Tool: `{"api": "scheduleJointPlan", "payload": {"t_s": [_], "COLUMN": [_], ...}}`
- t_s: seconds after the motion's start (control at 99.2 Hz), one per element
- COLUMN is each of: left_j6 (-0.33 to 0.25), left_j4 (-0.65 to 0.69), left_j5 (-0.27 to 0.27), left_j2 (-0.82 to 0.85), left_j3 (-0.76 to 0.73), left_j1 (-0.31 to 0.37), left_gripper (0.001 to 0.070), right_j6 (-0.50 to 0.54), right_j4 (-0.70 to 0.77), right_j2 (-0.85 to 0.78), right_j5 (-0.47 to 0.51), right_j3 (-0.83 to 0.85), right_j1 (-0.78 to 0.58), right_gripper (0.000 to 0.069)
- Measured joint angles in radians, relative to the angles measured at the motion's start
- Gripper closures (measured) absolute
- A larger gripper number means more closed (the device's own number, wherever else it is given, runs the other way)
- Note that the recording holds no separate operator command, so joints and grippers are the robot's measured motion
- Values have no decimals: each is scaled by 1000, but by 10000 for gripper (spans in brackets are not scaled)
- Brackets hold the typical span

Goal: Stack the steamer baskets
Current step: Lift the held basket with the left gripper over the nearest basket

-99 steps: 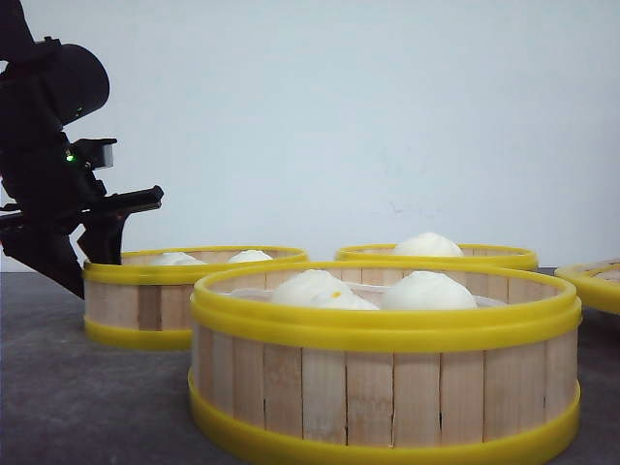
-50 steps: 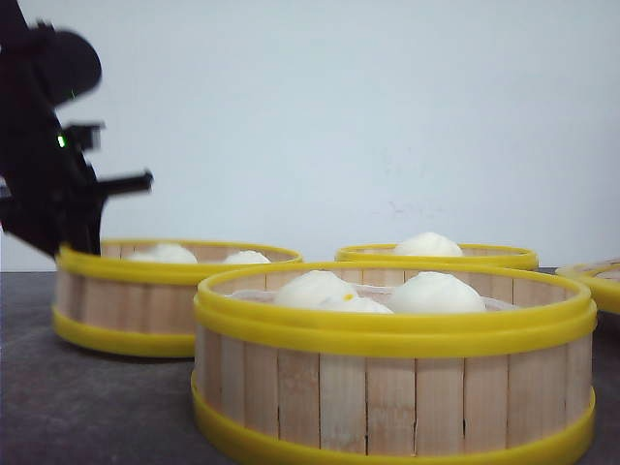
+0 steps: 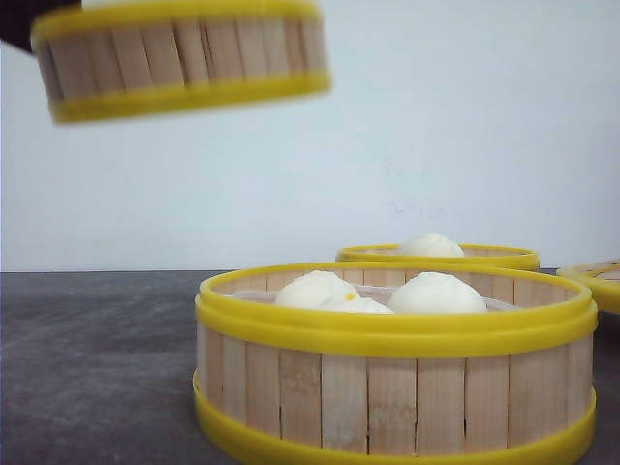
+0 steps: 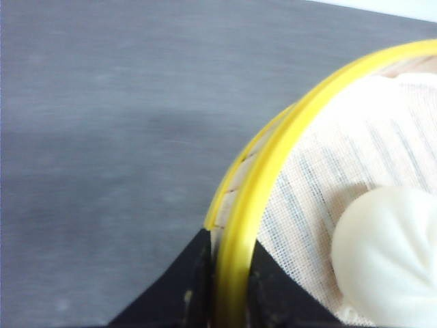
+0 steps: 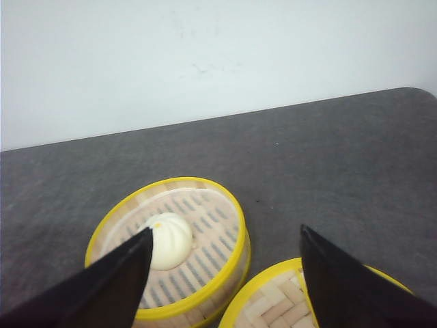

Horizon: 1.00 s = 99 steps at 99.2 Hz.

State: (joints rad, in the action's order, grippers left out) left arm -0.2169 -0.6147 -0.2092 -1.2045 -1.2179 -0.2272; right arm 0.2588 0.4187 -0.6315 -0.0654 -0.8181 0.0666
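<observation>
Yellow-rimmed pale-slatted steamer baskets [image 3: 392,363], white buns [image 3: 436,293], dark grey table [image 3: 97,368], black claw [image 5: 222,287]

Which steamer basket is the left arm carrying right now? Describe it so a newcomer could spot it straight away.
Start from the grey table in the front view, where the nearest basket stands with buns in it. Look up and left: the lifted basket is in the air against the white wall, its rim pinched by the left tool. It alone is off the table.

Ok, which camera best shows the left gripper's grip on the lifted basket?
The left wrist view: the left gripper pinches the lifted basket at its yellow rim. The front view shows that basket airborne, the grip hidden. The right wrist view misses it.
</observation>
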Motion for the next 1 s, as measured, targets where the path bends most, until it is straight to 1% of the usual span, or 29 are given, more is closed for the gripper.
{"api": "scheduleJointPlan", "payload": {"t_s": [0.101, 0.171, 0.282, 0.323, 0.443, 0.514, 0.655, 0.776, 0.998], "left_j6": [1, 3, 7, 7, 7, 8, 8, 8, 7], "left_j4": [-27, -52, -51, -47, -40, -40, -34, -9, 28], "left_j5": [-7, -5, -1, 9, 74, 84, 113, 119, 121], "left_j2": [20, 13, -14, -24, -63, -99, -180, -248, -312], "left_j3": [0, 0, 0, 0, 0, 0, 0, 0, 2], "left_j1": [-48, -92, -176, -211, -314, -352, -400, -430, -445], "left_gripper": [679, 679, 679, 679, 679, 679, 679, 679, 679], "right_j6": [1, 5, 8, 8, 11, 11, 12, 16, 19], "right_j4": [-1, -2, -2, -2, -3, -3, 3, 11, 27], "right_j2": [13, 27, 46, 52, 63, 63, 70, 76, 76], "right_j5": [-14, -18, -25, -33, -40, -43, -65, -66, -66], "right_j3": [0, 0, 0, 0, 0, 0, 0, 0, 0], "right_j1": [1, 1, 2, 3, 7, 11, 13, 13, 13], "right_gripper": [268, 268, 268, 268, 268, 268, 268, 268, 268]}}
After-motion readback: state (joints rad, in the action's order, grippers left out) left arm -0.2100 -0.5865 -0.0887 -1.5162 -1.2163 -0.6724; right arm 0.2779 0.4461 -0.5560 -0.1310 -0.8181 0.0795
